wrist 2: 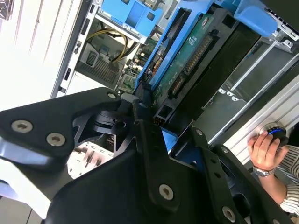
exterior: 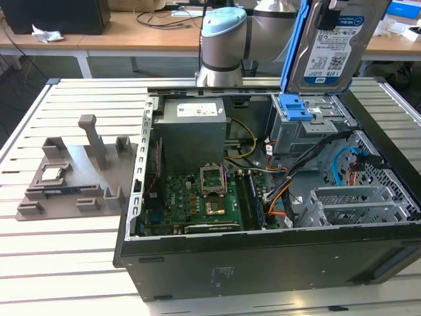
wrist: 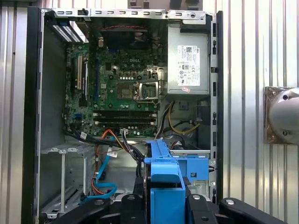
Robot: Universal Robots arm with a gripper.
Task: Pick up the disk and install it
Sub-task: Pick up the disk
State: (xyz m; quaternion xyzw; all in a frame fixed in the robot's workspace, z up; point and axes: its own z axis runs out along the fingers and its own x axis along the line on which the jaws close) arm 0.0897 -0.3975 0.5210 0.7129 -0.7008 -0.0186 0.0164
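The disk (exterior: 332,46), a silver hard drive with a white-and-blue label in a blue carrier, hangs upright above the back right of the open computer case (exterior: 263,263). My gripper (wrist: 166,192) is shut on it, one black finger against each side of the carrier's blue edge. In the second wrist view the disk's green circuit-board side (wrist 2: 196,51) faces the camera, with my gripper (wrist 2: 161,128) clamped at its near end. Directly below the disk sits the grey metal drive cage (exterior: 306,135) with its blue plastic latch (exterior: 296,108).
Inside the case are the power supply (exterior: 194,125), the motherboard (exterior: 197,197) and loose cables (exterior: 348,164). A grey fixture plate (exterior: 72,178) carrying a small CPU chip (exterior: 52,174) lies on the slatted table at the exterior view's left. A person's hand (wrist 2: 266,149) rests beside the case.
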